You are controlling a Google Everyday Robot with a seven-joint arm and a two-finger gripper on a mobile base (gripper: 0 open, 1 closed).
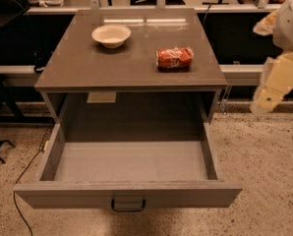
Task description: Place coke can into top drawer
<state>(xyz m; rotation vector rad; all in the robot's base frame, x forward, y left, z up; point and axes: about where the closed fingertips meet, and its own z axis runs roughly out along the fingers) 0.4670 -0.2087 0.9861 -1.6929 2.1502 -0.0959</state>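
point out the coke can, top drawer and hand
coke can (174, 58), camera view, middle of its red side
top drawer (129, 193), camera view, front panel above handle
hand (274, 85), camera view, right edge, cream body

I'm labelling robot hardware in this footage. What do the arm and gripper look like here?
The arm at the upper right edge is a smooth, rounded white shell with a tan patch on its left side. Below it, right of the cabinet, the gripper is pale cream, blocky and tapering downward, with a small dark dot near its lower end. No cables or lettering show.
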